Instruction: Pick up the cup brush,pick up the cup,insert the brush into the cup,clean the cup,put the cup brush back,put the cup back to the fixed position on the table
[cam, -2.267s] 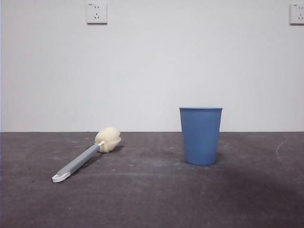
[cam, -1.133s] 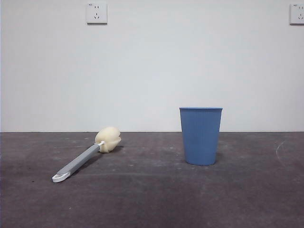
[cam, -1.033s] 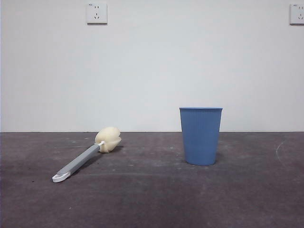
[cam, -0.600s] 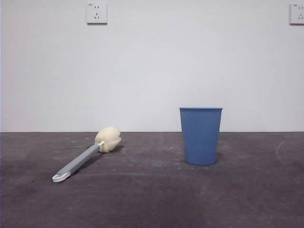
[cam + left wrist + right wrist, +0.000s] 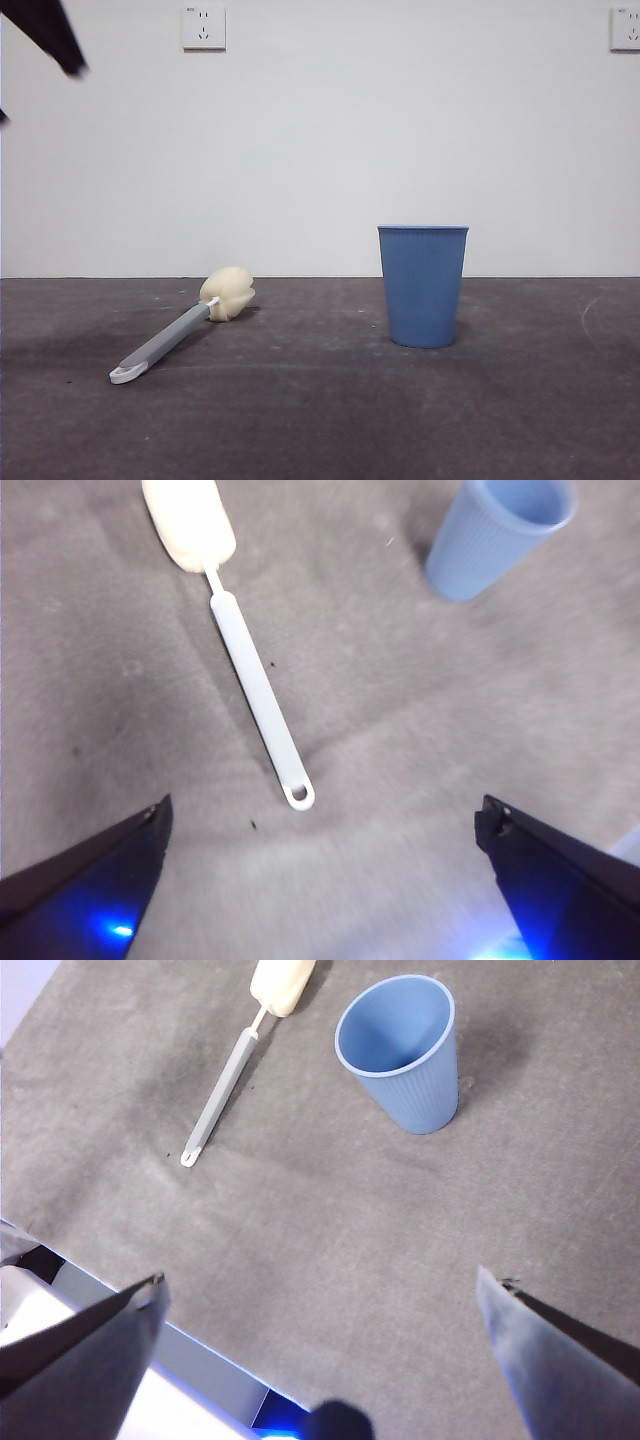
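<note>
Left gripper (image 5: 320,880) spread wide, nothing between the jaws, hanging high over the white loop of the cup brush (image 5: 255,685). Right gripper (image 5: 320,1360) just as wide apart, just as empty, up above the table (image 5: 520,1210) with the cup in sight ahead. Only a black tip (image 5: 45,35) showing at a top corner of the front view, far above the brush; impossible to say from there which arm.

Taking the cup (image 5: 423,286) as the mark: upright, mouth up, untouched. Brush lying flat on the table well apart from the cup, off to one side, sponge head (image 5: 228,292) toward the back wall, loop end (image 5: 127,374) toward the camera. Two wall sockets (image 5: 203,27) high behind.

Nothing lifted yet, so first step in hand, by the look of it: picking up the brush. Best done by coming straight down over the grey handle, somewhere between loop and sponge, jaws turned across the shaft, not along. Low enough to catch so thin a handle without scraping the table. Firm close, then a level lift, the long sponge end likely to droop or swing. Wide berth from the cup on the way.
</note>
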Robot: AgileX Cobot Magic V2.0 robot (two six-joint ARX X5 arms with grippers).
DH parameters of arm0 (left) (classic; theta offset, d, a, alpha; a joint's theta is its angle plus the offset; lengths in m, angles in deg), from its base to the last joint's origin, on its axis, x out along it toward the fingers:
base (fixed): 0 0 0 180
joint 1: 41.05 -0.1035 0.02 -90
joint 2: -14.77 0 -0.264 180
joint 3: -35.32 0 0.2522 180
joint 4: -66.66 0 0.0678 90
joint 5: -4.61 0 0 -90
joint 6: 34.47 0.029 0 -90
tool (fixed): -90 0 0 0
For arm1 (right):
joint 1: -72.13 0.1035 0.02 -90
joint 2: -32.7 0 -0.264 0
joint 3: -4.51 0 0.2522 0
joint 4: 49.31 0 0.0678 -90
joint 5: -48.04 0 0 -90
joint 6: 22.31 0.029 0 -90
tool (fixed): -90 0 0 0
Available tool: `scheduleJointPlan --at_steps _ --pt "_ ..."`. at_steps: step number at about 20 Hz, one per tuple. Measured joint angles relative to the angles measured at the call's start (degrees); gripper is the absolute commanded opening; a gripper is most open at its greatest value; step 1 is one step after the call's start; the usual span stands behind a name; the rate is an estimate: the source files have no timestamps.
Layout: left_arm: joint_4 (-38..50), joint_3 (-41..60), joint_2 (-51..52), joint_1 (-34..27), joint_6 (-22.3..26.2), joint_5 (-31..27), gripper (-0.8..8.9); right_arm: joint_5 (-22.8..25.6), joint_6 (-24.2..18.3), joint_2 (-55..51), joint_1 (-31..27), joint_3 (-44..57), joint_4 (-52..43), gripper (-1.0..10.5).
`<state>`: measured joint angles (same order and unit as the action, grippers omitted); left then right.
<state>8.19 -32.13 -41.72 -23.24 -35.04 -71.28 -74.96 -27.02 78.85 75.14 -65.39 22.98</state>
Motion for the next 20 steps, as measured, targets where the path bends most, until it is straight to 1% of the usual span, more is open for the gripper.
scheduleJointPlan --at_steps 4,7,9,11,16,20 --pt "8.4 0.0 -10.6 7.3 -3.2 -10.3 5.98 0.0 0.0 0.3 0.0 0.0 -1.1 5.6" --pt "12.3 0.0 -18.6 9.8 -5.9 -14.8 5.97 0.0 0.0 0.3 0.0 0.0 -1.1 5.6" --pt "14.6 0.0 -23.3 10.5 -7.6 -16.6 5.97 0.0 0.0 0.4 0.0 0.0 -1.1 5.6" --pt "16.5 0.0 -27.3 10.6 -9.0 -17.0 5.96 0.0 0.0 0.4 0.0 0.0 -1.1 5.6" --pt "17.7 0.0 -35.5 10.6 -13.1 -17.9 5.96 0.0 0.4 0.4 0.0 0.0 -1.1 5.6" --pt "18.1 0.0 -37.2 11.2 -14.7 -19.5 5.93 0.0 0.4 0.4 0.0 0.0 -1.1 5.6"
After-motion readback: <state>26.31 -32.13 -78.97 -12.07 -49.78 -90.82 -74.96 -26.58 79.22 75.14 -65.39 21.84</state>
